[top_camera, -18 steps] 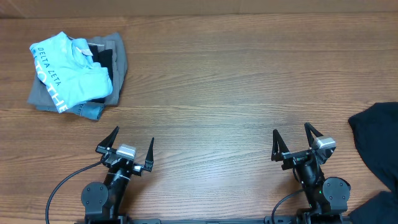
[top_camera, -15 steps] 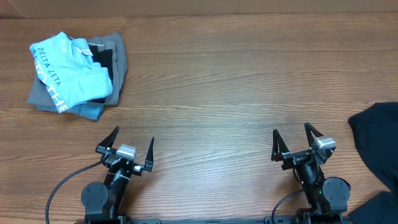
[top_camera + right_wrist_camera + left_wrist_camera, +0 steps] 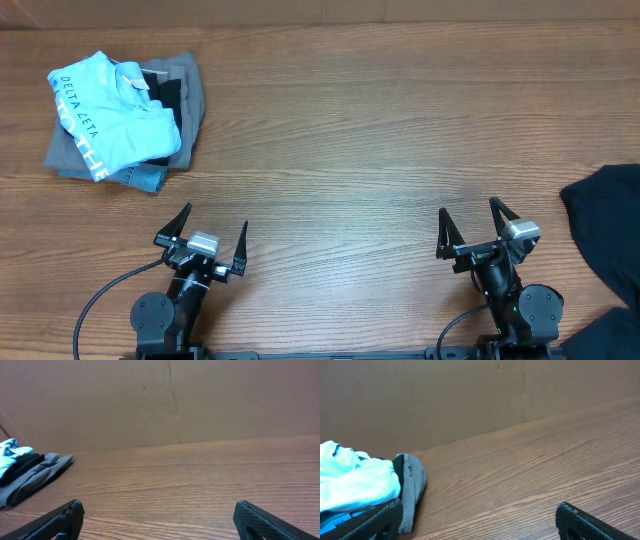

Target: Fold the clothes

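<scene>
Overhead: large plain black soft cloth garment (image 3: 603,225) sits rt of my right end effector (image 3: 467,210), the nearer one; left end effector (image 3: 216,218) well apart. Both spread wide, empty.

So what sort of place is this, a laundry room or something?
Probably a robotics test bench, not a laundry: a left arm and a right arm sit at the edge of a wood-grain table, a plain brown panel backs it, and a black garment lies beside the right arm.
</scene>
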